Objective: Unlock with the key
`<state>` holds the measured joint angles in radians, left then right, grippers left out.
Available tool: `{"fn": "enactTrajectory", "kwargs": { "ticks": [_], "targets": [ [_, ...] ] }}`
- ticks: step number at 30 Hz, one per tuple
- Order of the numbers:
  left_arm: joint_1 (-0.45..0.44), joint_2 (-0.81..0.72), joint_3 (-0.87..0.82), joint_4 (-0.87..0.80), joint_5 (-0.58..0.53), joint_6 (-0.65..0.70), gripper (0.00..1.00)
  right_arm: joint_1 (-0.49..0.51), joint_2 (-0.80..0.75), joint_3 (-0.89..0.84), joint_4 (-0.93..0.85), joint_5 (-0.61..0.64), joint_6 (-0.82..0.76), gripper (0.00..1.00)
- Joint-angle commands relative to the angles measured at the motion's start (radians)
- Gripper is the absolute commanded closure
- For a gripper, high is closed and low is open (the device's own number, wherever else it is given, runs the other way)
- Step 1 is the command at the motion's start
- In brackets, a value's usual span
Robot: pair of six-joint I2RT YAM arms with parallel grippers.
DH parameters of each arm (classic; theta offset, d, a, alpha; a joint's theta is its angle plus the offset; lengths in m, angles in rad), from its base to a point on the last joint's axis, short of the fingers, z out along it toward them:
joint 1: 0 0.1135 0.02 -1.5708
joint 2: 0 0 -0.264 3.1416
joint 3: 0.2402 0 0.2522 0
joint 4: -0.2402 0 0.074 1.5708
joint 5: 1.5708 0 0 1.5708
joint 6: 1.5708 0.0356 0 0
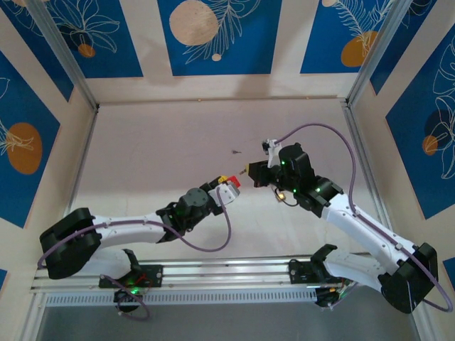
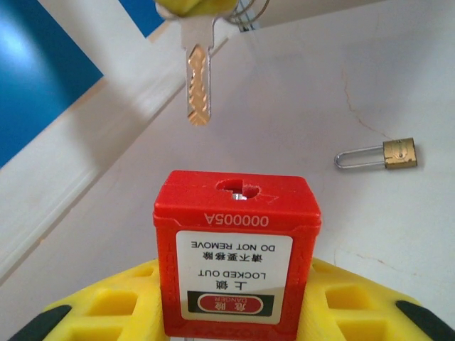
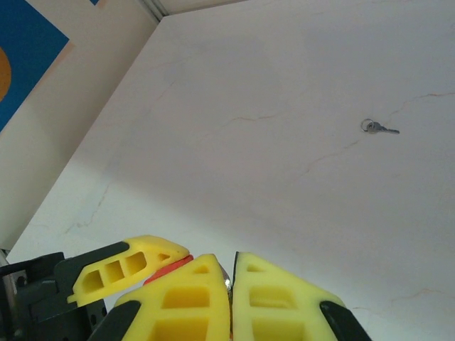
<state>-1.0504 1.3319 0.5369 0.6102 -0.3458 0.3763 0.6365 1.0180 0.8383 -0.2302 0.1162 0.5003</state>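
My left gripper [image 2: 234,302] is shut on a red safety padlock [image 2: 238,256] with a white "LOCKED OUT" label; its keyhole [image 2: 240,188] faces up toward the key. The silver key [image 2: 197,85] hangs blade-down just above and slightly left of the keyhole, a small gap away. Its head is pinched in my right gripper [image 3: 232,273], which is shut on it, and a sliver of metal shows between the yellow fingers [image 3: 185,302]. From above, the left gripper [image 1: 226,188] and the right gripper [image 1: 250,170] meet tip to tip at the table's middle, with the red padlock [image 1: 231,185] between them.
A small brass padlock [image 2: 387,154] lies on the pale table [image 2: 370,85] beyond the red one. A tiny key on a ring [image 3: 377,128] lies farther out. Patterned blue and cream walls [image 1: 213,35] close in the table on three sides.
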Motion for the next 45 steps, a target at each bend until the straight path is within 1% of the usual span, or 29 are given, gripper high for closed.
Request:
{"fn": "enactTrajectory", "kwargs": {
  "ticks": [1,10,16,21,45],
  "targets": [
    [-0.004,0.009,0.047,-0.043,-0.014,-0.029,0.68,0.01,-0.017,-0.02,0.005,0.028,0.027,1.0],
    [-0.002,0.016,0.068,-0.09,-0.018,-0.046,0.67,0.016,-0.016,-0.055,0.034,-0.025,0.084,1.0],
    [0.001,0.03,0.072,-0.101,-0.017,-0.052,0.67,0.025,-0.032,-0.076,0.045,-0.026,0.108,1.0],
    [0.002,0.035,0.074,-0.094,-0.026,-0.055,0.69,0.029,-0.033,-0.088,0.053,-0.035,0.118,1.0],
    [0.002,0.033,0.083,-0.116,-0.011,-0.069,0.7,0.033,-0.002,-0.125,0.091,-0.054,0.129,1.0]
  ]
}}
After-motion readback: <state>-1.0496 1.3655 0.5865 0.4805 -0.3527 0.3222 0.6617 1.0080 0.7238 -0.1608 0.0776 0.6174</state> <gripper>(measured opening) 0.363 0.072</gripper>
